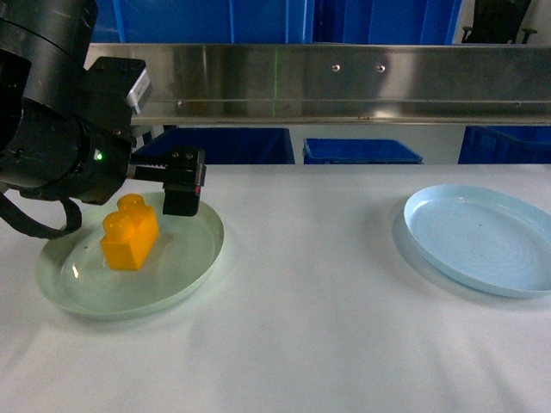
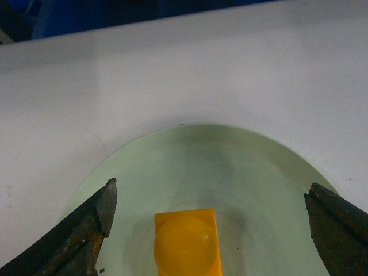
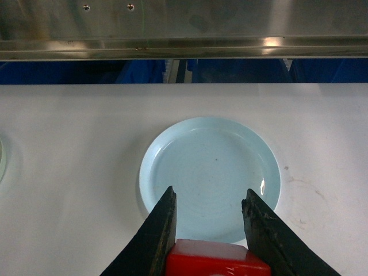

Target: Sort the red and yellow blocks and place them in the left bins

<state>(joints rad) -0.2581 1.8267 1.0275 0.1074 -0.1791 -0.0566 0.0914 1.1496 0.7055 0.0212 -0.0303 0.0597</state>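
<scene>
the yellow block and red block look like glossy plastic. both plates shine smooth. the table is matt white, the rail brushed metal.

Left wrist view: yellow block cut off by the bottom edge. Right wrist view: red block cropped likewise. Head view: pale blue plate clipped at right; right gripper unseen.

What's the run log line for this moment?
left gripper: open over yellow block on green plate | right gripper: shut on red block above blue plate
</scene>
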